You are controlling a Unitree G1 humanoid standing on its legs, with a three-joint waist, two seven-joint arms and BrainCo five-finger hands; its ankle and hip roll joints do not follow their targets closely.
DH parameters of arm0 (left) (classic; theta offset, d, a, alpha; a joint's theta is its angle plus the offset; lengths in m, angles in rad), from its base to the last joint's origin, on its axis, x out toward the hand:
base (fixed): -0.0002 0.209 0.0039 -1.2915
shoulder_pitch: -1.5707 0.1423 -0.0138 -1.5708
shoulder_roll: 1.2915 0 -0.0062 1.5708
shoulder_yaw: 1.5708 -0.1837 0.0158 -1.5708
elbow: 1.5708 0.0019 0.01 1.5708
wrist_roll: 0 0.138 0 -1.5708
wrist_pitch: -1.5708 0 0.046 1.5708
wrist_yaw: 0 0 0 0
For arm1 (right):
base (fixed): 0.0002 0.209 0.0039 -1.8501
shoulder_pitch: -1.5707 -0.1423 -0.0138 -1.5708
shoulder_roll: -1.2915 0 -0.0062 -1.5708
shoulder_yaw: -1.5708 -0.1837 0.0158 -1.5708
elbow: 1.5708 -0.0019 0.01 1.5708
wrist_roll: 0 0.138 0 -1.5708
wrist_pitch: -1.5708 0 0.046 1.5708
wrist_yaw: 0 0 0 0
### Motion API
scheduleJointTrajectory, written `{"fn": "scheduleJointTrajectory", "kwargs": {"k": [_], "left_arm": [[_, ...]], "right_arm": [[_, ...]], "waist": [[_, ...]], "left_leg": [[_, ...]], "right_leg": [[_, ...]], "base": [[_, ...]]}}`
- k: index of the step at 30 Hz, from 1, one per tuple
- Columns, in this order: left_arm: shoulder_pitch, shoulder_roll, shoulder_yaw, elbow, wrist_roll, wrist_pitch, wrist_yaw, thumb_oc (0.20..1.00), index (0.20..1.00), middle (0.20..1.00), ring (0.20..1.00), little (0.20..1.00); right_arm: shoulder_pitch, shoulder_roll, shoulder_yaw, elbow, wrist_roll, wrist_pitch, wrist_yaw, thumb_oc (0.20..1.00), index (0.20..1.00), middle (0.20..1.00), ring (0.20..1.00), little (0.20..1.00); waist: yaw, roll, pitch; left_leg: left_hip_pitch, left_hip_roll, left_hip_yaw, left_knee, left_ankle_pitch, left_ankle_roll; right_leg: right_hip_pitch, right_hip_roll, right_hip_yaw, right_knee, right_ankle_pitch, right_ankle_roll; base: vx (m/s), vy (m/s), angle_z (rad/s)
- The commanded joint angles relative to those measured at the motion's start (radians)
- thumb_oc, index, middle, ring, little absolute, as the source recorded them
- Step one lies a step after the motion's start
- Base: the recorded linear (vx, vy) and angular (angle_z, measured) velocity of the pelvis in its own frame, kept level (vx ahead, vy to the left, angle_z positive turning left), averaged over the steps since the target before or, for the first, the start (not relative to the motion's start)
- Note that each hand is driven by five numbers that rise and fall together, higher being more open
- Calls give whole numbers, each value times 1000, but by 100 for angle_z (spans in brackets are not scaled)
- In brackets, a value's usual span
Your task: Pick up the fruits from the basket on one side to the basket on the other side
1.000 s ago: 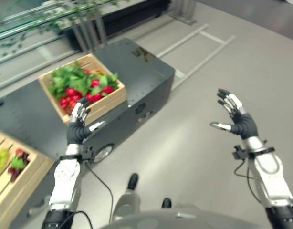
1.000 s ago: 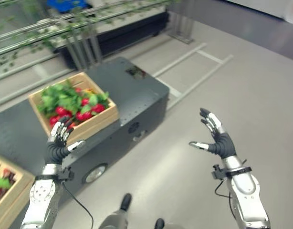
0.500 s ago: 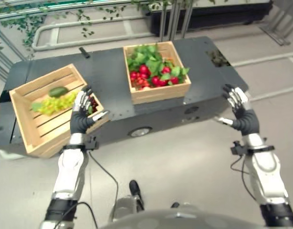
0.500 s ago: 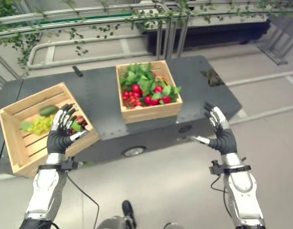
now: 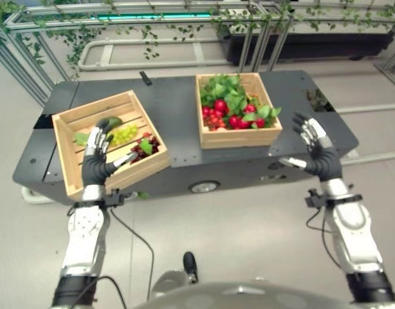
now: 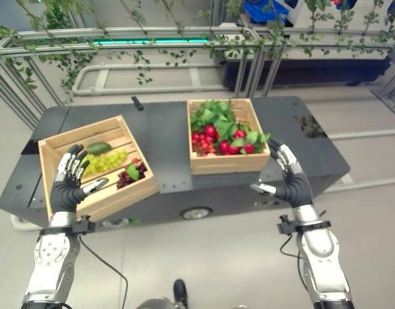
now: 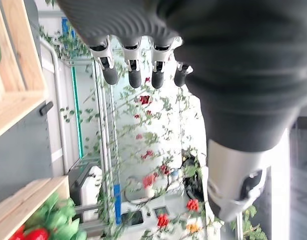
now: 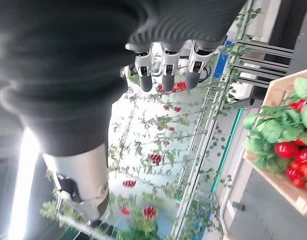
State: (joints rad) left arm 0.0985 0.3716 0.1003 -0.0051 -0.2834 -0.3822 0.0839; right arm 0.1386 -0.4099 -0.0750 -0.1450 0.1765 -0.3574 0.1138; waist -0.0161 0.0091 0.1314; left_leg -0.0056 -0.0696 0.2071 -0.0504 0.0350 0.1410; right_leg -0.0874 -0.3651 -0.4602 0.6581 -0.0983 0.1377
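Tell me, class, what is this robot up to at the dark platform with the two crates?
Nothing is being held yet. The left hand is raised open in front of the slatted crate holding green grapes and dark fruit. The right hand is raised open beside the crate of red fruit and leaves. Both crates sit on the dark platform.

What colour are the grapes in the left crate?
The grapes are pale green, clearest in the right eye view.

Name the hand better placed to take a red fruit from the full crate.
Right. The right hand, open and empty, is raised beside the crate of red fruit. The left hand, also open, is in front of the other crate.
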Motion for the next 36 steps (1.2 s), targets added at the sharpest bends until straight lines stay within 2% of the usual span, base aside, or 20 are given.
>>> {"fn": "scheduleJointTrajectory", "kwargs": {"k": [1, 3, 5, 7, 8, 13, 16, 17, 18, 19, 20, 22, 23, 24, 26, 28, 30, 34, 35, 36], "left_arm": [[-32, 32, 25, -34, 46, -56, 15, 1000, 1000, 1000, 1000, 1000], [-39, 30, 26, -31, 41, -58, 17, 1000, 1000, 1000, 1000, 1000], [-44, 30, 27, -26, 42, -54, 15, 1000, 1000, 1000, 1000, 1000], [-47, 27, 18, -13, 37, -50, 8, 1000, 1000, 1000, 1000, 1000], [-50, 18, 13, -11, 37, -53, 7, 1000, 1000, 1000, 1000, 1000], [-44, 4, 13, -12, 27, -50, -5, 1000, 1000, 1000, 1000, 1000], [-53, -1, 12, -10, 11, -49, -3, 1000, 1000, 1000, 1000, 1000], [-62, 0, 6, -10, 8, -50, -6, 1000, 1000, 1000, 1000, 1000], [-63, 1, 6, -9, 8, -50, -6, 1000, 1000, 1000, 1000, 1000], [-64, -1, 1, -9, -6, -54, -14, 1000, 1000, 1000, 1000, 1000], [-65, 0, 1, -8, -6, -54, -14, 1000, 1000, 1000, 1000, 1000], [-67, 1, -8, -7, -13, -54, -15, 1000, 1000, 1000, 1000, 1000], [-67, 3, -8, -8, -10, -56, -13, 1000, 1000, 1000, 1000, 1000], [-68, 6, -7, -10, -9, -55, -10, 1000, 1000, 1000, 1000, 1000], [-62, 7, -5, -13, -6, -53, -8, 1000, 1000, 1000, 1000, 1000], [-48, 8, 6, -14, 7, -54, 0, 1000, 1000, 1000, 1000, 1000], [-38, 13, 18, -10, 10, -59, 18, 1000, 1000, 1000, 1000, 1000], [-26, 18, 31, -12, 5, -63, 20, 1000, 1000, 1000, 1000, 1000], [-29, 20, 33, -9, 2, -62, 19, 1000, 1000, 1000, 1000, 1000], [-42, 24, 22, -16, 7, -60, 11, 1000, 1000, 1000, 1000, 1000]], "right_arm": [[-64, -7, -24, 13, -8, -27, -2, 1000, 1000, 1000, 1000, 1000], [-59, -10, -34, 12, 2, -32, -5, 1000, 1000, 1000, 1000, 1000], [-51, -10, -42, 2, 14, -32, -5, 1000, 1000, 1000, 1000, 1000], [-32, -13, -47, 6, 19, -33, -3, 1000, 1000, 1000, 1000, 1000], [-33, -20, -52, 12, 17, -37, -7, 1000, 1000, 1000, 1000, 1000], [-24, -39, -71, 11, 15, -36, -9, 1000, 1000, 1000, 1000, 1000], [-14, -51, -77, 4, 27, -39, -6, 1000, 1000, 1000, 1000, 1000], [-8, -57, -89, 5, 43, -42, -9, 1000, 1000, 1000, 1000, 1000], [-9, -57, -90, 5, 44, -43, -8, 1000, 1000, 1000, 1000, 1000], [-4, -59, -95, 3, 55, -44, -10, 1000, 1000, 1000, 1000, 1000], [-4, -58, -95, 3, 55, -44, -10, 1000, 1000, 1000, 1000, 1000], [4, -57, -96, 2, 62, -44, -14, 1000, 1000, 1000, 1000, 1000], [11, -56, -100, -4, 66, -45, -11, 1000, 1000, 1000, 1000, 1000], [17, -51, -107, 4, 72, -47, -18, 1000, 1000, 1000, 1000, 1000], [18, -49, -107, 14, 72, -49, -22, 1000, 1000, 1000, 1000, 1000], [16, -51, -101, 23, 66, -54, -28, 1000, 1000, 1000, 1000, 1000], [-3, -62, -79, 44, 70, -58, -36, 1000, 1000, 1000, 1000, 1000], [-13, -73, -68, 46, 76, -53, -29, 1000, 1000, 1000, 1000, 1000], [-5, -62, -74, 42, 81, -51, -24, 1000, 1000, 1000, 1000, 1000], [-5, -65, -82, 41, 56, -43, -26, 1000, 1000, 1000, 1000, 1000]], "waist": [[-10, 2, 2], [-14, -5, 2], [-21, -19, -6], [-31, -32, -10], [-27, -42, -23], [-25, -42, -39], [-34, -51, -37], [-46, -63, -19], [-47, -62, -17], [-54, -69, -1], [-55, -67, 0], [-54, -73, 22], [-56, -72, 30], [-64, -73, 27], [-64, -73, 18], [-50, -65, 14], [-21, -69, 19], [0, -59, 18], [-5, -53, 14], [-7, -59, 13]], "left_leg": [[100, 25, -31, -23, -110, -92], [103, 21, -63, -29, -107, -107], [93, 15, -84, -18, -110, -115], [92, 9, -110, -2, -119, -118], [92, 6, -112, -2, -121, -125], [89, 16, -109, 33, -136, -147], [60, 34, -88, 126, -163, -177], [19, 63, -40, 238, -133, -215], [8, 67, -42, 257, -140, -217], [-34, 104, 2, 354, -104, -250], [-43, 109, -1, 371, -111, -252], [-88, 125, 16, 457, -70, -276], [-116, 135, 17, 454, -63, -277], [-142, 165, 30, 354, -85, -253], [-141, 168, 27, 276, -76, -240], [-160, 195, -15, 115, 11, -244], [-211, 244, -95, 11, 72, -267], [-205, 263, -123, 2, 96, -286], [-204, 260, -104, 5, 108, -291], [-203, 227, -91, 31, 84, -271]], "right_leg": [[-72, 152, 128, -278, 70, 0], [-91, 212, 156, -388, 48, -3], [-86, 250, 175, -503, 84, -2], [-55, 277, 252, -526, 72, 0], [-24, 289, 252, -556, 81, -5], [31, 294, 225, -615, 92, -14], [60, 295, 205, -641, 83, -25], [78, 285, 190, -642, 73, -37], [78, 287, 187, -642, 73, -39], [100, 282, 170, -648, 57, -56], [101, 286, 167, -650, 57, -58], [123, 287, 165, -663, 46, -76], [128, 291, 162, -673, 42, -77], [128, 288, 147, -683, 37, -69], [126, 285, 146, -685, 38, -58], [133, 295, 163, -690, 27, -44], [155, 296, 204, -701, 9, -30], [188, 294, 243, -707, -10, -21], [205, 281, 239, -708, -16, -12], [201, 233, 240, -676, -17, 8]], "base": [[121, -37, 44], [134, -87, 44], [136, -119, 66], [180, -168, 80], [132, -165, 99], [157, -168, 50], [104, -175, -3], [26, -113, 7], [65, -198, 17], [21, -100, 31], [49, -144, 40], [33, -101, 29], [86, -37, 21], [138, 30, 28], [142, 66, 26], [227, 125, 11], [345, 215, 1], [238, 219, -49], [265, 423, -75], [357, 573, -57]]}}
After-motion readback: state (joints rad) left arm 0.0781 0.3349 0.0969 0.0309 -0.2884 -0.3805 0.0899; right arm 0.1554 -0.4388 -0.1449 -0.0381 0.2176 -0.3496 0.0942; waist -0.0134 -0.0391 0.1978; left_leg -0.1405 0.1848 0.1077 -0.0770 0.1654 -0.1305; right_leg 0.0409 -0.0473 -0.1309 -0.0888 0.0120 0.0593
